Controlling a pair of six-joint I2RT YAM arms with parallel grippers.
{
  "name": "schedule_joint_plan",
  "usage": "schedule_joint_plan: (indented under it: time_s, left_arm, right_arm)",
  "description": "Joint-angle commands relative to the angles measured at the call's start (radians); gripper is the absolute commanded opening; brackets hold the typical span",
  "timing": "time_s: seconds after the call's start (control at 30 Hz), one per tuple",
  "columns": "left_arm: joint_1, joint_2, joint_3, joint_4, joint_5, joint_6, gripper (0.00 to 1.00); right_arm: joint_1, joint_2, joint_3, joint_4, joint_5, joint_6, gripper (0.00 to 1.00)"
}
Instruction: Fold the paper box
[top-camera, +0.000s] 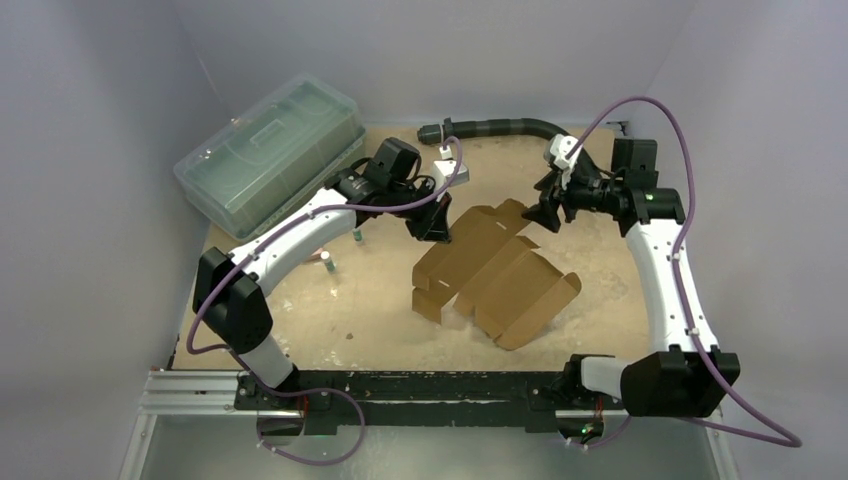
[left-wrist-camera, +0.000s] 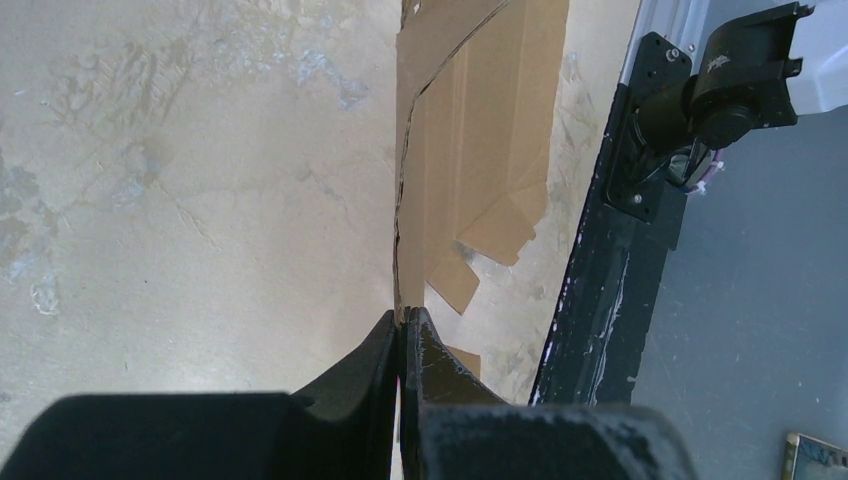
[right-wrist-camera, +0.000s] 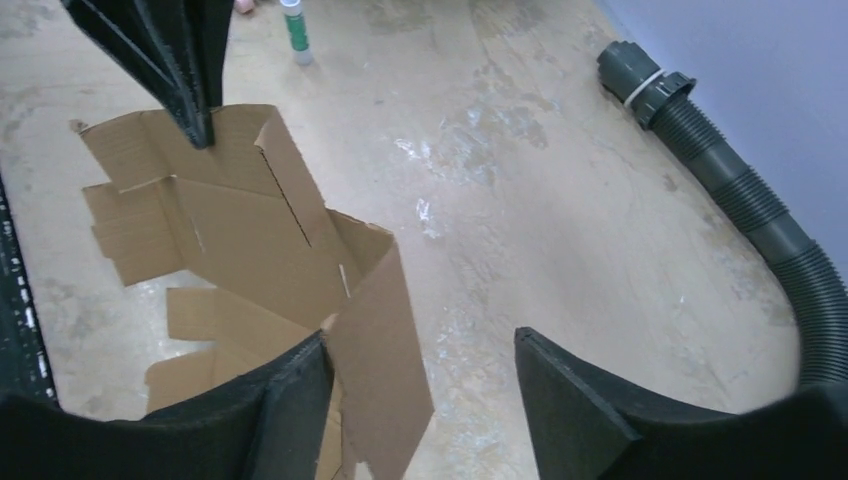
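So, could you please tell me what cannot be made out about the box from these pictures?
Top view: whether the right gripper touches the paper box; its own body hides the fingertips.
Left wrist view: how deep the left gripper bites the cardboard; its fingers cover the edge.
Right wrist view: the box's near flaps, cut off by the bottom edge.
Top view: the small tube, too small to identify.

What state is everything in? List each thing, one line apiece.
paper box: unfolded, mostly flat, some flaps raised, one edge pinched.
left fingers: shut on the paper box.
right fingers: open, holding nothing, beside a raised flap.
plastic bin: lid on.
hose: lying flat.
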Motion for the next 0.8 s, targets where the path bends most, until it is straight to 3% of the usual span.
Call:
schedule_joint_plan:
  time_s: [0.0, 0.07, 0.2, 0.23, 0.43, 0.5, 0.6, 0.77]
  left_arm:
    - [0.001, -0.022, -0.009, 0.050, 0.038, -0.021, 0.00]
    - [0.000, -0.029, -0.022, 0.056, 0.039, -0.029, 0.00]
    - [-0.001, -0.052, -0.058, 0.086, 0.040, -0.045, 0.00]
    - [-0.002, -0.057, -0.066, 0.093, 0.040, -0.045, 0.00]
    - [0.000, -0.082, -0.111, 0.140, -0.010, -0.103, 0.00]
    - [0.000, -0.097, -0.134, 0.171, -0.044, -0.142, 0.07]
    - [-0.001, -0.127, -0.177, 0.242, -0.078, -0.203, 0.25]
    - [0.018, -0.188, -0.235, 0.351, -0.120, -0.285, 0.35]
  right_arm:
    - [0.002, -0.013, -0.027, 0.102, 0.040, 0.022, 0.64]
    - [0.002, -0.026, -0.052, 0.132, 0.030, 0.030, 0.51]
    - [0.002, -0.054, -0.094, 0.174, 0.007, 0.039, 0.06]
    - [0.002, -0.060, -0.102, 0.176, -0.003, 0.035, 0.00]
    - [0.002, -0.115, -0.160, 0.188, -0.065, 0.029, 0.00]
    - [0.002, -0.134, -0.195, 0.215, -0.074, 0.041, 0.00]
    - [0.000, -0.161, -0.253, 0.284, -0.076, 0.095, 0.00]
    - [0.000, -0.191, -0.351, 0.373, -0.070, 0.154, 0.00]
